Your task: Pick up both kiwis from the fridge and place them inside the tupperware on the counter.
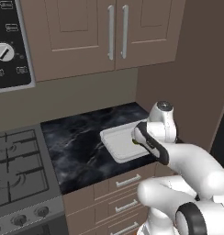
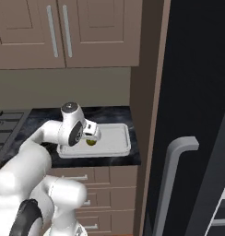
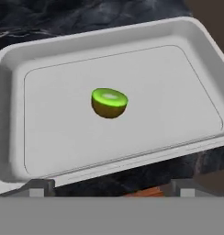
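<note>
Flanking the counter (image 1: 81,147), the gas stove (image 1: 17,170) and fridge (image 2: 197,115) border the tupperware (image 3: 49,59), which holds one kiwi (image 3: 109,103) beneath the gripper (image 3: 111,187), fingers apart.

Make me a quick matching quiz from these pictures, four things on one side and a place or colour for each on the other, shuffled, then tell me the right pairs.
Things:
1. kiwi
2. tupperware
3. stove
4. fridge

Places or colours:
A. black, with a grey bar handle
B. on the counter, white
C. inside the tray, green cut face up
D. left of the counter, grey

Pairs: 1-C, 2-B, 3-D, 4-A
</note>
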Controlling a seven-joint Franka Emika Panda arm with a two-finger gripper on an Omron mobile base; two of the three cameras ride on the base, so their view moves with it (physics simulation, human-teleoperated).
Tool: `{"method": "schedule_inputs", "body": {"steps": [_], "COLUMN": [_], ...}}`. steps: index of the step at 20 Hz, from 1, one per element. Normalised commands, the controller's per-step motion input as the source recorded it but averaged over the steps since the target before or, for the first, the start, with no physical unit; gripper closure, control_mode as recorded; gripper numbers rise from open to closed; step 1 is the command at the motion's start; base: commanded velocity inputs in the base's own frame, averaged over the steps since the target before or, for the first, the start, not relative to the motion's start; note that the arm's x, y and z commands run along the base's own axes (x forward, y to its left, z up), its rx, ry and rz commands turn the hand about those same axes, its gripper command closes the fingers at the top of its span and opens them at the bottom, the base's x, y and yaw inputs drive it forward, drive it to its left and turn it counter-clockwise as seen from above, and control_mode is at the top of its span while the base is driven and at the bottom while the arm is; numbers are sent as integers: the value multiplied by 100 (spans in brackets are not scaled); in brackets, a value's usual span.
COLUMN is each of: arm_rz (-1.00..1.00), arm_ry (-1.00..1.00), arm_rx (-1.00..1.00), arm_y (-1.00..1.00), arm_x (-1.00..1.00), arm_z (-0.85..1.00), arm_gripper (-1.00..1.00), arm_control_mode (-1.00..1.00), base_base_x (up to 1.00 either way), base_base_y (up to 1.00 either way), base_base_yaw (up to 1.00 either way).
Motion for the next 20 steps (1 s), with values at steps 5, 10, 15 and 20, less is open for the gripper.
{"method": "schedule_inputs", "body": {"steps": [5,10,15,20], "arm_rz": [0,0,0,0], "arm_ry": [0,0,3,14], "arm_rx": [0,0,0,0], "arm_y": [9,9,7,11], "arm_x": [-73,-70,-68,-45], "arm_z": [78,66,56,52], "arm_gripper": [-100,-100,-100,-100], "arm_control_mode": [-100,-100,-100,-100], "base_base_x": [0,0,0,0], "base_base_y": [0,0,0,0], "base_base_yaw": [0,0,0,0]}}
